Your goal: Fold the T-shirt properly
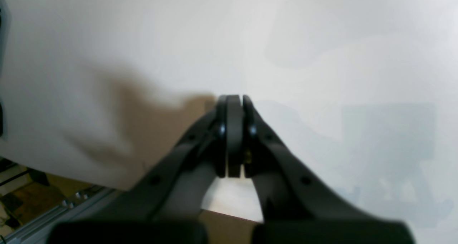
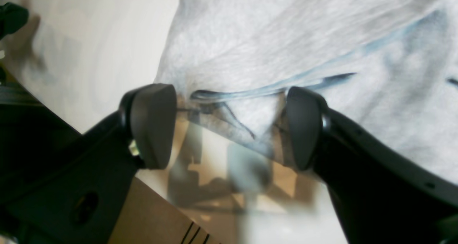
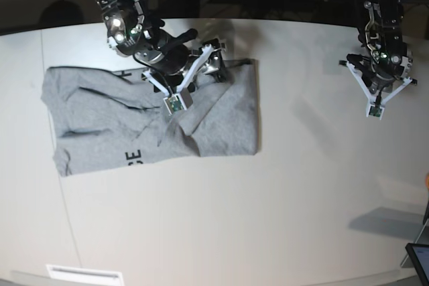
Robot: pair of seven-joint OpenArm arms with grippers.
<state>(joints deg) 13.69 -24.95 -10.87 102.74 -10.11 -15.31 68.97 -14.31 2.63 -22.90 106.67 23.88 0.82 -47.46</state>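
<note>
1. Heather-grey soft cotton T-shirt (image 3: 154, 122) lies partly folded on the white table (image 3: 281, 185), camera-left in base view, bit of black lettering showing at the near hem.
2. Step, prob.: set the top-edge fold flat. Lift straight up w/o snagging, then smooth creases before next fold.
3. Right gripper (image 2: 229, 126): jaws wide, straddling a fabric edge, gripping nothing.
4. Left gripper (image 1: 234, 136): fully closed, empty, over bare table well apart from shirt.

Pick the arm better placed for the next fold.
Right, probably. Its pincer is open right over the T-shirt's far edge. The left pincer is shut, over bare table, well away from the cloth.
</note>
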